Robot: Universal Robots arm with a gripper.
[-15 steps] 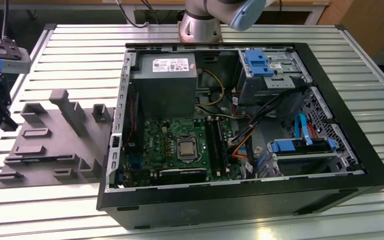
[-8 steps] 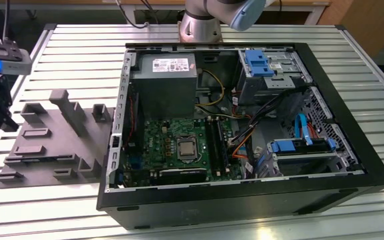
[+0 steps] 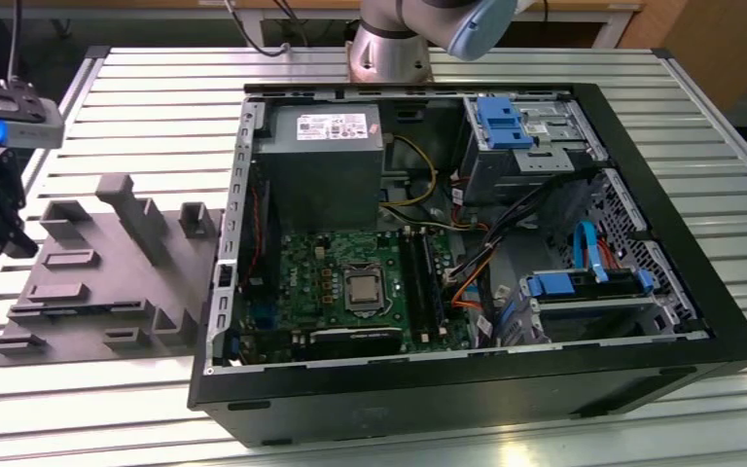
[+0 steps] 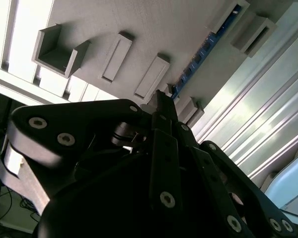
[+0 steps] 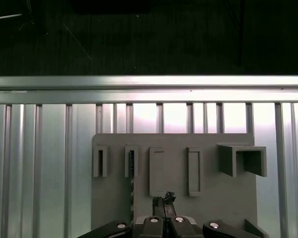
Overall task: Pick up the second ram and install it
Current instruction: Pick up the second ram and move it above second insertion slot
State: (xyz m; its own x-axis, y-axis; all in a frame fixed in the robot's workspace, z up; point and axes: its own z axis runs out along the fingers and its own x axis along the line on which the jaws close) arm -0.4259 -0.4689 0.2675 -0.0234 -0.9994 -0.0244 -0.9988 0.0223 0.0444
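There's the second ram (image 5: 131,186), standing on its long edge in a slot of the grey holder block (image 5: 208,208), a thin dark strip in the first wrist view. The gripper (image 5: 165,200) hangs right over that block with its fingertips pressed together and nothing pinched between them; it's close beside the stick but not touching it. Over in the exterior view, the block sits on the slatted metal tabletop (image 3: 153,107), just to the exterior view's left of the open computer case (image 3: 478,389), motherboard (image 3: 335,263) face up inside.
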